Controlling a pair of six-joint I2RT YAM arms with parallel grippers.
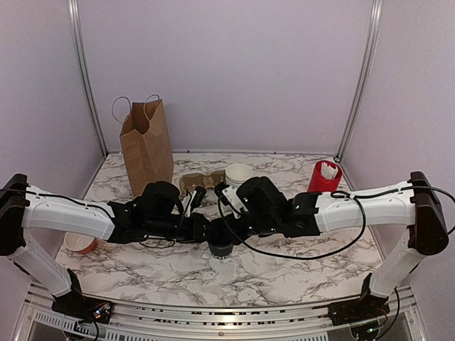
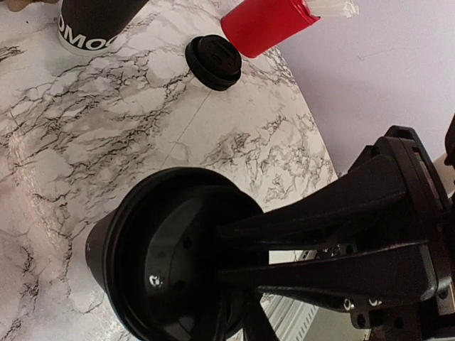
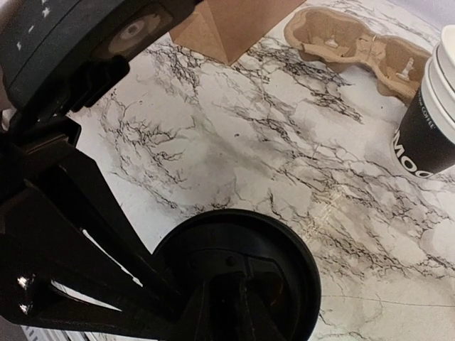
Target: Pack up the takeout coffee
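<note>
1. Both arms meet at the middle of the marble table (image 1: 163, 277). The takeout coffee (image 1: 220, 249) stands upright there, black lid on, directly under the two wrists.
2. The left gripper (image 1: 205, 229) comes in from the left. On its wrist view, its two fingers (image 2: 320, 209) lie across the lid with a thin gap between them and their tips over the lid's top.
3. Are they pinching anything? I cannot tell, black on black.
4. The right gripper (image 1: 229, 226) comes in from the other side. Its fingers (image 3: 106, 241) run down to the lid's near rim, and their grip is just as unreadable.
5. Behind the cup are a paper bag (image 1: 146, 145), a cardboard carrier (image 1: 199, 182) and stacked cups (image 1: 238, 172).
6. Further right are a red container (image 1: 324, 176) and a loose lid (image 2: 213, 62) beside it.
</note>
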